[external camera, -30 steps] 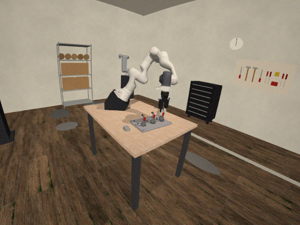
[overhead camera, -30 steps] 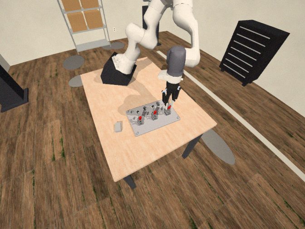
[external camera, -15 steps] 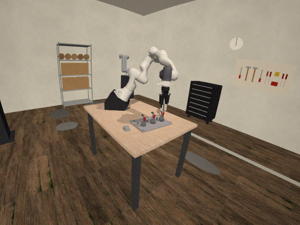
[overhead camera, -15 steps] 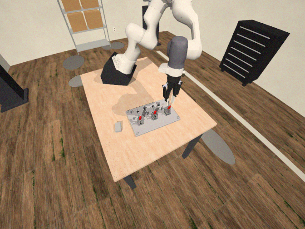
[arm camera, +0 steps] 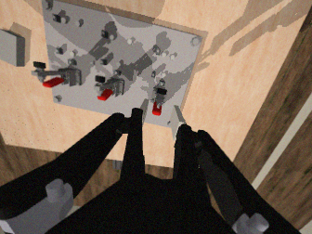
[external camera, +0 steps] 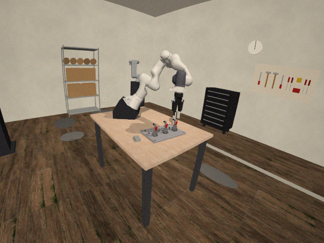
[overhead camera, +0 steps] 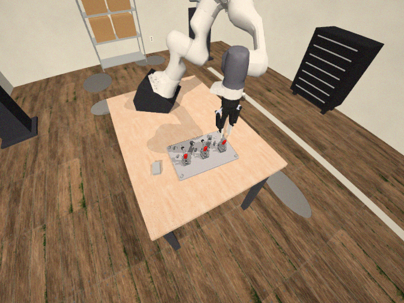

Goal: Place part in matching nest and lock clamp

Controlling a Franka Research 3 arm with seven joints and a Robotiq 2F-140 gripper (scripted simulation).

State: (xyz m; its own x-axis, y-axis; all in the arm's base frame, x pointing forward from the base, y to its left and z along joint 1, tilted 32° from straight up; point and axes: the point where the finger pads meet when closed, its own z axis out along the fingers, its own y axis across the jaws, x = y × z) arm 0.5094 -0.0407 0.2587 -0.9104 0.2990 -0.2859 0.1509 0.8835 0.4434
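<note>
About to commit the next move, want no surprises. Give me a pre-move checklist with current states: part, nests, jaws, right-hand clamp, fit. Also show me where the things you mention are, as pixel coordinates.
1. Part [overhead camera: 156,168] [external camera: 136,138] [arm camera: 13,47] out on the table, beside the fixture plate [overhead camera: 208,168] [external camera: 169,137] [arm camera: 93,104]: ok.
2. All three nests without a part: ok.
3. Jaws holding nothing, standing partly open: ok.
4. Jaws clear of the clamp nearest them, red handle [overhead camera: 223,142] [external camera: 176,123] [arm camera: 157,109]: cannot tell; the wrist view shows the handle in line with the gap, but not the height between.
5. Which nest matches the part's size: cannot tell; rest pads too small to compare.
6. Part seated and clamped: not ok.
</note>
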